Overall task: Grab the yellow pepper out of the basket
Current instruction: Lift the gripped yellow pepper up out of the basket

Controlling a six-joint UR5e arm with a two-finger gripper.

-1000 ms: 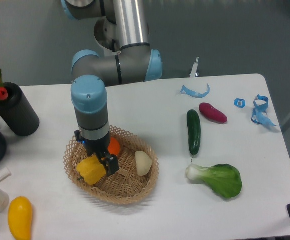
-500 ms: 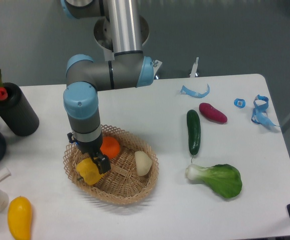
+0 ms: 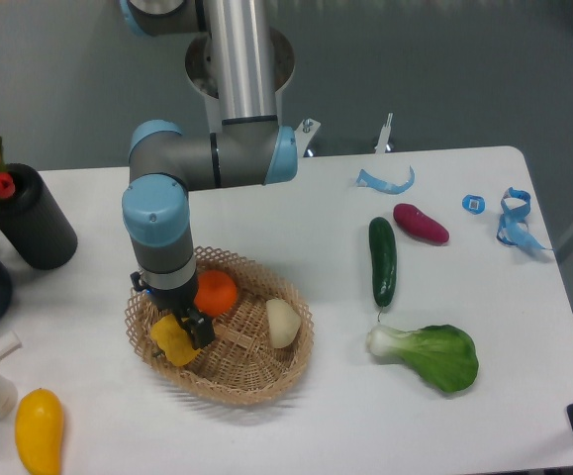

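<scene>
Shifted a little to the picture's left over the second, arm joints and gripper (image 3: pixel 179 328) alike. Uncovered most of the orange (image 3: pixel 215 293), which had been largely hidden behind the wrist and ended just to the right of the gripper. Sank further over the yellow pepper (image 3: pixel 173 339), leaving less of it showing below the fingers (image 3: pixel 200 330). Turned the elbow joint so its blue cap faced more to the right.

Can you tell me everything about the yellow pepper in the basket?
The yellow pepper is golden yellow, lumpy and shiny like plastic. It sits in the left part of the tan wicker basket, left of the orange. The gripper is down on it and hides part of it, but a small dark stem shows at its lower left edge.
</scene>
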